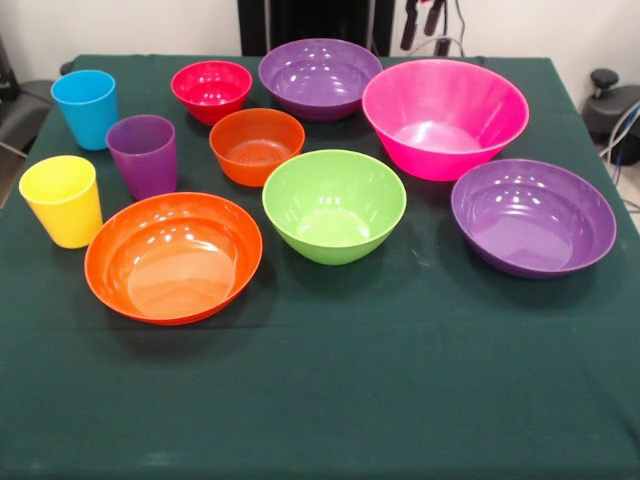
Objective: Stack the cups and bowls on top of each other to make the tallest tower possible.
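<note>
Toppling is our chief concern: nothing is stacked yet, the cups crowd the bowls, and we cannot tell how the gripper stands.

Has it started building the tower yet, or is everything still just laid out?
Nothing is stacked yet. All three cups, blue, purple and yellow, stand alone, and the bowls, from the pink one to the wide orange one, sit open side up. Nothing is in hand; the whole tower remains.

Dark green tablecloth over table, white wall behind, black chair at right edge
</note>
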{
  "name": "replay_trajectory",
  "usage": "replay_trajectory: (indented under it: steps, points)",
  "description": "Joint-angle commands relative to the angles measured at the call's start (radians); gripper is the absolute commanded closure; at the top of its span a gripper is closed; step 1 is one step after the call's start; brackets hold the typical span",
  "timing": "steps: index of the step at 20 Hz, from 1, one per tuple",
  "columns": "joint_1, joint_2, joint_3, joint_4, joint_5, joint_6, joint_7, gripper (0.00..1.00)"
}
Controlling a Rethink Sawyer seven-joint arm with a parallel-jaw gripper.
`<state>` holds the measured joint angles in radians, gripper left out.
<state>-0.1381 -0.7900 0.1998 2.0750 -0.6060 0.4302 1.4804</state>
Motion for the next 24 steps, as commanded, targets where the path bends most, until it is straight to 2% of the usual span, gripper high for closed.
replay_trajectory:
  steps: [1, 8, 19, 24]
  points:
    - [-0.044, 0.157, 0.003, -0.098, -0.023, -0.055, 0.099, 0.00]
    - [-0.063, 0.197, 0.012, -0.154, -0.013, -0.017, 0.078, 0.00]
    - [-0.097, 0.189, 0.026, -0.159, 0.008, 0.021, 0.054, 0.00]
    - [-0.099, 0.130, 0.034, -0.131, 0.035, 0.080, 0.044, 0.00]
